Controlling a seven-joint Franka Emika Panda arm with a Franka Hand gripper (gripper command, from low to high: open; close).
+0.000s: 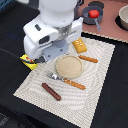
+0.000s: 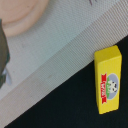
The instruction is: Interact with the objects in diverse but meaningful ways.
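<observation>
The arm's white body hid part of the yellow box with red label point(image 1: 28, 61) in the exterior view; the gripper's fingers were out of sight; the round tan plate point(image 2: 22, 15) was cut off in the wrist view; the box's label print was too blurred to read.

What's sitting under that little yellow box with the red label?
The yellow box with the red label lies on the dark tabletop, just off the pale woven placemat. Whatever is directly beneath it is hidden.
</observation>
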